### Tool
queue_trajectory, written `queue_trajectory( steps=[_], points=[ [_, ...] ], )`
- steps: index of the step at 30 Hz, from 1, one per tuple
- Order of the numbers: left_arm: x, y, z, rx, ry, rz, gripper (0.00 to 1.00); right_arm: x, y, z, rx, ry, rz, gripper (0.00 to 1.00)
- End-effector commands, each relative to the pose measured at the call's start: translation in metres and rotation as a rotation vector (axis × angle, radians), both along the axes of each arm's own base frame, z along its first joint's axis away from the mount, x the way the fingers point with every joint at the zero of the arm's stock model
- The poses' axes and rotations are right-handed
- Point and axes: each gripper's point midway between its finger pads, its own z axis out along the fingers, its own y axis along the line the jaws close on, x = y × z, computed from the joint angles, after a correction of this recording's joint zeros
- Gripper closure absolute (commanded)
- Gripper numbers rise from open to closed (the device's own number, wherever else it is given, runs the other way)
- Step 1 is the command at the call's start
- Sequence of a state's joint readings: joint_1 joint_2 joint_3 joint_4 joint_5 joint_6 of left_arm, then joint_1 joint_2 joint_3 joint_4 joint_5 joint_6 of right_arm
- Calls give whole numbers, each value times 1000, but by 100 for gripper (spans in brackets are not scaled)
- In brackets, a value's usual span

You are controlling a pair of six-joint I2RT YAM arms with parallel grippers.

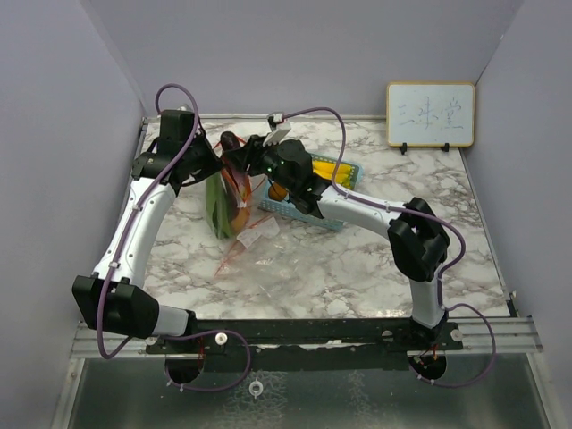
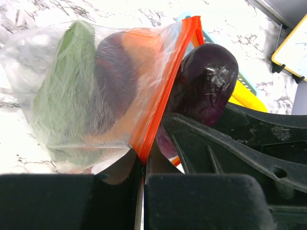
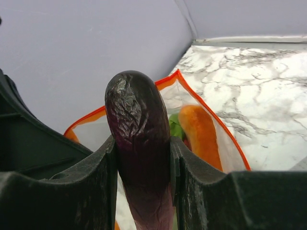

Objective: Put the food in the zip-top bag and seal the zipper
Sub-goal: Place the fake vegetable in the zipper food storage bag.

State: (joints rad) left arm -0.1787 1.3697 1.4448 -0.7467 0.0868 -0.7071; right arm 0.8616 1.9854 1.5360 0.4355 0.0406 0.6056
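Top view. Clear plastic zip-top bag (image 1: 226,207) with an orange zipper strip, upright on the white marble table (image 1: 357,268), pinched at its rim by the left gripper (image 1: 217,170). Right above the bag's mouth, a dark purple eggplant (image 1: 231,140), gripped by the right gripper (image 1: 241,148). Just right of the bag, a blue plastic mesh basket (image 1: 299,213), with yellow bananas (image 1: 327,170) and a small round orange fruit (image 1: 278,190) inside. Far right of the bag, against the back wall, a small yellow-framed whiteboard (image 1: 430,114).

Left wrist view. Black fingers of the left gripper (image 2: 143,175) closed on the bag's orange rim (image 2: 163,91). Inside the zip-top bag (image 2: 43,57): a long green leafy vegetable (image 2: 62,96), with orange and dark shapes beside it, too blurred through the plastic to name. Outside, touching the rim, the eggplant (image 2: 207,81). Beyond it, a bit of banana yellow.

Right wrist view. Right gripper (image 3: 143,163) clamped on the eggplant (image 3: 136,124), tip up, in front of the open mouth. Within the bag (image 3: 225,143): an orange carrot (image 3: 201,134), leaning along the wall, and a patch of green leaf (image 3: 175,127) next to it.
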Motion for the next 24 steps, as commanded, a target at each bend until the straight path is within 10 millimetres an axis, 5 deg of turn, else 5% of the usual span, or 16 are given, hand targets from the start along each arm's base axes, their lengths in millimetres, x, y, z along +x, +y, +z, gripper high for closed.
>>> queue_trajectory(
  steps=[1, 7, 13, 19, 24],
  points=[
    [9, -17, 25, -82, -71, -42, 100, 13, -14, -1, -83, -53, -100, 68],
    [1, -17, 19, -99, -52, -37, 100, 26, -21, 22, -115, -177, -169, 69],
    [6, -16, 31, -92, -81, -35, 100, 1, -9, -4, -121, -92, -43, 66],
    [9, -18, 27, -98, -73, -37, 100, -25, -23, -4, -142, -83, 20, 43],
    [10, -18, 26, -99, -72, -35, 100, -27, -39, 27, -140, -131, -25, 20]
  ],
)
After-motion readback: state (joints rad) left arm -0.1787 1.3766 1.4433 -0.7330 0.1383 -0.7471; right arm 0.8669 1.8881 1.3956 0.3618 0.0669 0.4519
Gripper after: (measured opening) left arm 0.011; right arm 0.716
